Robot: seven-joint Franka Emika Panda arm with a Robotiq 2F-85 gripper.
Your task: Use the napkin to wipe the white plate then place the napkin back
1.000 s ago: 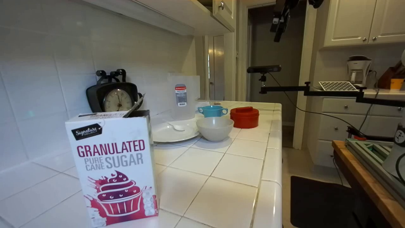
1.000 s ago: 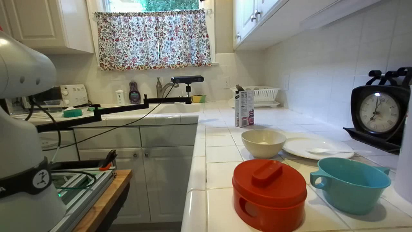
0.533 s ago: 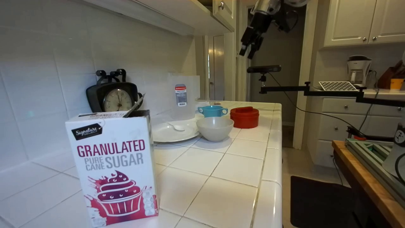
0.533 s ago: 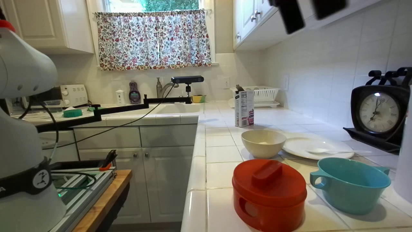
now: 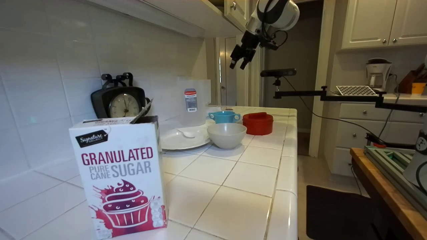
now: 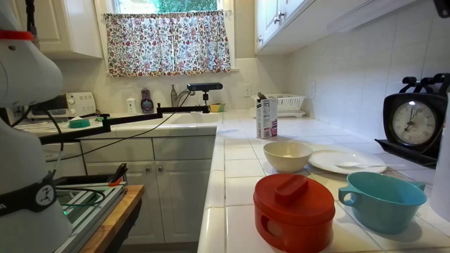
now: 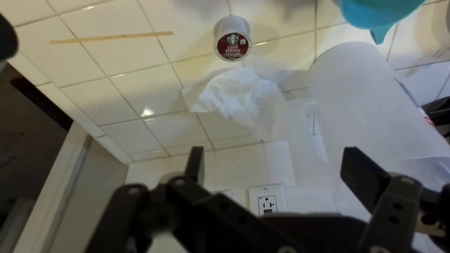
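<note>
A crumpled white napkin point(image 7: 239, 95) lies on the tiled counter in the wrist view, between a coffee pod and a translucent jug. I cannot make out the napkin in the exterior views. The white plate point(image 5: 181, 144) lies on the counter with a white spoon point(image 5: 187, 134) on it. The plate also shows in an exterior view point(image 6: 327, 160), beside the bowl; it is out of the wrist view. My gripper point(image 5: 237, 66) is high above the far end of the counter, pointing down. In the wrist view the gripper point(image 7: 272, 154) is open and empty, its fingers wide apart.
The translucent jug point(image 7: 358, 88) stands right beside the napkin. A coffee pod point(image 7: 232, 44), a thin wooden stick point(image 7: 112, 37) and a turquoise cup point(image 7: 378, 12) are near. A red lidded pot point(image 6: 293, 214), bowl point(image 6: 287, 158), sugar box point(image 5: 118, 180) and clock point(image 6: 413, 123) stand on the counter.
My gripper has come down from the top and swung left over the counter in an exterior view. Elsewhere its fingers passed through the upper edge. The objects on the counter have not moved.
</note>
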